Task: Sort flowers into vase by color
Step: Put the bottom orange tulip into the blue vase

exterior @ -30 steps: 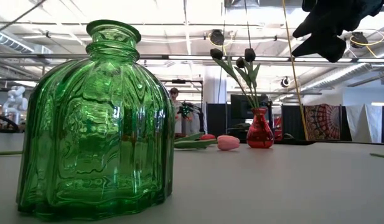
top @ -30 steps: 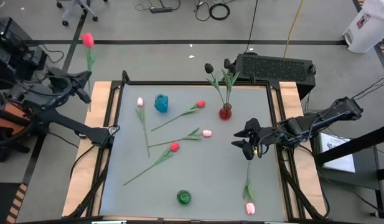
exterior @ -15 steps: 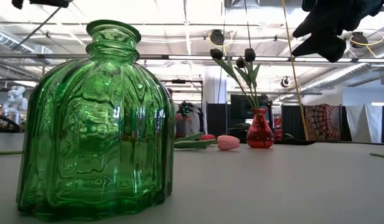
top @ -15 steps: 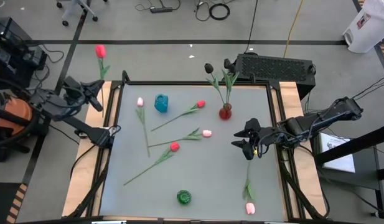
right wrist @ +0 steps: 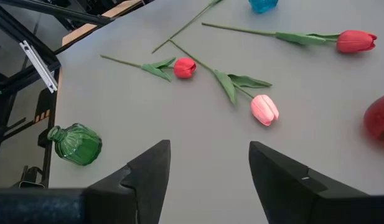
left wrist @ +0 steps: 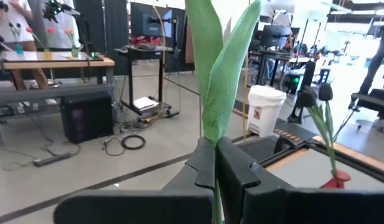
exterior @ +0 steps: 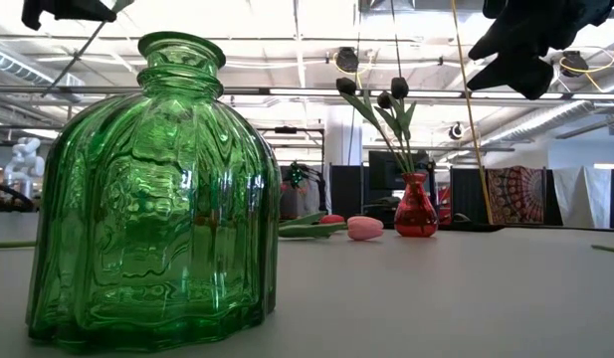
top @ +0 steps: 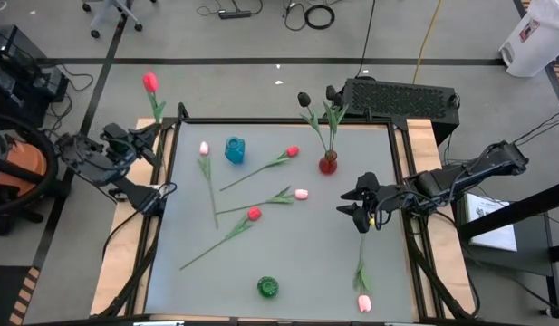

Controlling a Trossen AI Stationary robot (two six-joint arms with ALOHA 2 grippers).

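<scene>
My left gripper [top: 141,140] hovers beside the table's far left corner, shut on a red tulip [top: 150,82] that stands upright; its leaves [left wrist: 220,74] rise past the fingers. My right gripper [top: 345,201] hangs open over the table's right part with nothing between its fingers. On the table lie two red tulips [top: 292,151] [top: 254,214] and three pink ones [top: 204,148] [top: 301,193] [top: 363,302]. Black tulips [top: 303,98] stand with their stems in the red vase [top: 328,163]. A blue vase [top: 235,149] and a green vase [top: 268,288] hold no flowers. My left gripper pinches the red tulip's stem [left wrist: 215,148] between its two fingers, just under the base of the leaves. The fingers [left wrist: 201,167] are level and lie across the stem. The flower stands upright, lifted clear, head up, and its lower stem [exterior: 83,50] hangs below the fingers.
The table's dark frame [top: 181,116] runs close to the left gripper. A black case [top: 401,98] sits behind the table's far edge. Bare grey tabletop lies between the green vase and the right gripper [right wrist: 207,180].
My left gripper has carried the red tulip in from beyond the table's left side toward the far left corner, sinking as it went. The tulip has stayed upright in the shut fingers. The right arm has kept still.
</scene>
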